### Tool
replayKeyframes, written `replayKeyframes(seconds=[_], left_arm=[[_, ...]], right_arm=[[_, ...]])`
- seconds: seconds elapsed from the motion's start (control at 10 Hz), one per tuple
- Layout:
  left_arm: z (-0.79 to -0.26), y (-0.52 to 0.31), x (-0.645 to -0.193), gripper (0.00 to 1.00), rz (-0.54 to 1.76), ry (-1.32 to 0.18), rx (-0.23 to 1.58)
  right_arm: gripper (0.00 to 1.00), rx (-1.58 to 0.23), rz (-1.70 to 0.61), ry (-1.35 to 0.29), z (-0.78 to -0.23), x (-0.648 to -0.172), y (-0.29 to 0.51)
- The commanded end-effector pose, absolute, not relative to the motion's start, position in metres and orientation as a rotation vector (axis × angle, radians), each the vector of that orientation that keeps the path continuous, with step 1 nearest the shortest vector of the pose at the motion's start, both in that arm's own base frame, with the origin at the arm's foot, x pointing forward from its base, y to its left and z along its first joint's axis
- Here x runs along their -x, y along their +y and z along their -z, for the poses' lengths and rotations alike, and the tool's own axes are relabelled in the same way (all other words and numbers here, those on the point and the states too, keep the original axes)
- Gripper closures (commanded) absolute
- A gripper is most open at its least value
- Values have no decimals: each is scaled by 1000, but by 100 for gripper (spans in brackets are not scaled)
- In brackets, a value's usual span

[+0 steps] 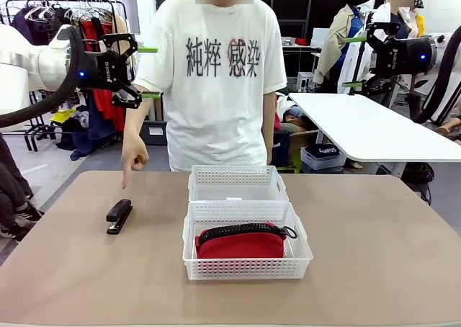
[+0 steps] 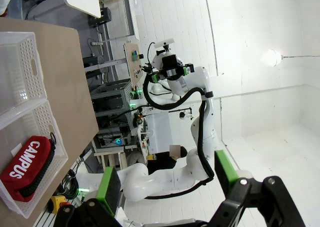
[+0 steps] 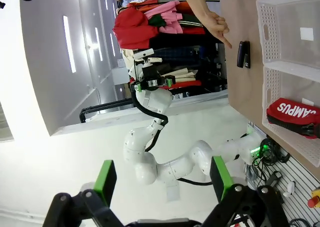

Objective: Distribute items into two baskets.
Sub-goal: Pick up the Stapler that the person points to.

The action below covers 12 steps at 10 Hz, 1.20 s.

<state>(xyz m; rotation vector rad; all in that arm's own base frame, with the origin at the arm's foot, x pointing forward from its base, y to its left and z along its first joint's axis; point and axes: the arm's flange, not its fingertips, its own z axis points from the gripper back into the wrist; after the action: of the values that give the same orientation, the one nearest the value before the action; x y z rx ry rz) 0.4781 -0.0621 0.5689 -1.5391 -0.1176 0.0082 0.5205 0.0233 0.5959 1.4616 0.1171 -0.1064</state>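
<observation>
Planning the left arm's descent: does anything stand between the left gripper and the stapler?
Yes. The person's hand points down at the stapler, just beyond it, below the raised, open left gripper. Nothing lies on the stapler itself.

Two baskets: a far basket [image 1: 238, 174] and a near basket [image 1: 246, 268], both low between the grippers. Two grippers: left gripper [image 1: 149, 73] and right gripper [image 1: 347, 62]. One pouch [image 1: 240, 245], in the near basket. One stapler [image 1: 119, 216], well below the left gripper. One pointing hand [image 1: 134, 156], under the left gripper. One table [image 1: 374, 255].
</observation>
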Motion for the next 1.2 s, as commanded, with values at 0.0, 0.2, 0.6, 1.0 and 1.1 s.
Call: replayKeyframes(seconds=[0.0,0.2,0.6,1.0,1.1], left_arm=[[-571,-62,-477,0,-5,-121,1541],[-571,-62,-477,0,-5,-121,1541],[-571,-62,-477,0,-5,-121,1541],[-571,-62,-477,0,-5,-121,1541],[-571,-62,-477,0,-5,-121,1541]], right_arm=[[0,-1481,107,111,-601,-520,24],[0,-1481,107,111,-601,-520,24],[0,-1481,107,111,-601,-520,24],[0,-1481,107,111,-601,-520,24],[0,-1481,107,111,-601,-520,24]])
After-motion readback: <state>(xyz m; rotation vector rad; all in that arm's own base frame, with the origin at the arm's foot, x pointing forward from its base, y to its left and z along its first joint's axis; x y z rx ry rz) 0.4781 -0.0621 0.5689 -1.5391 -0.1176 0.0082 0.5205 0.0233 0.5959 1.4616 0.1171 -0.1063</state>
